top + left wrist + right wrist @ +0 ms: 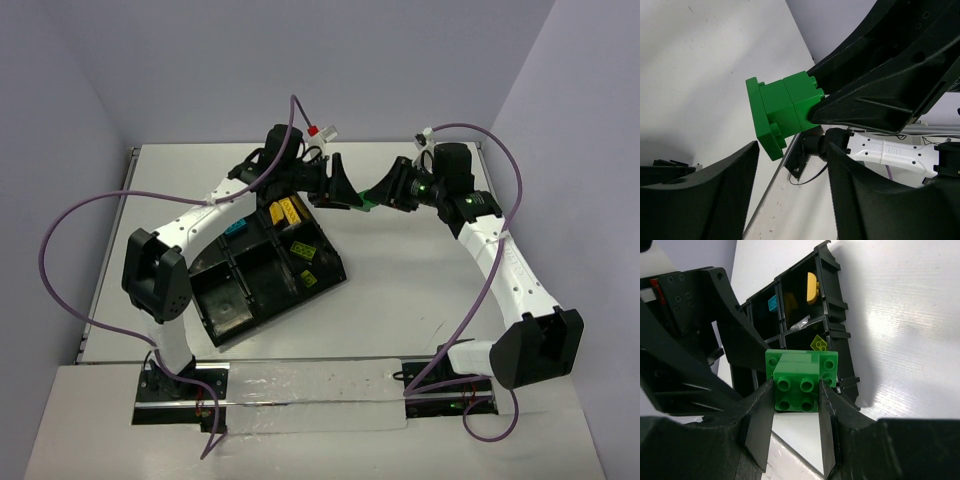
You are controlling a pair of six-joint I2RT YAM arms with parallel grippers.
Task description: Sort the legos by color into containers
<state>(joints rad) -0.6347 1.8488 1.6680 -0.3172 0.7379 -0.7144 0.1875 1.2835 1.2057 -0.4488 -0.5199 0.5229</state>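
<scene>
White tabletop [420, 290], lavender walls [300, 60]. Right claw [796, 390] clamped on stacked green plastic studded bricks [796, 371]. Left claw [338, 186] wide open, empty, just beside them. Glossy black compartment tray [839, 330] beyond right claw, holding yellow bricks [288, 210].

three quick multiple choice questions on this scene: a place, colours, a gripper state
1. Where is the green lego? A flat on the table; B in the right gripper; C on an arm base.
2. Which lego colours show in the tray? A yellow and light blue; B red; C green only.
3. The left gripper is: A open; B shut on a yellow lego; C shut on the green lego.
B, its fingers pinch it; A, yellow legos and a light blue lego lie there; A, its fingers stand apart.
</scene>
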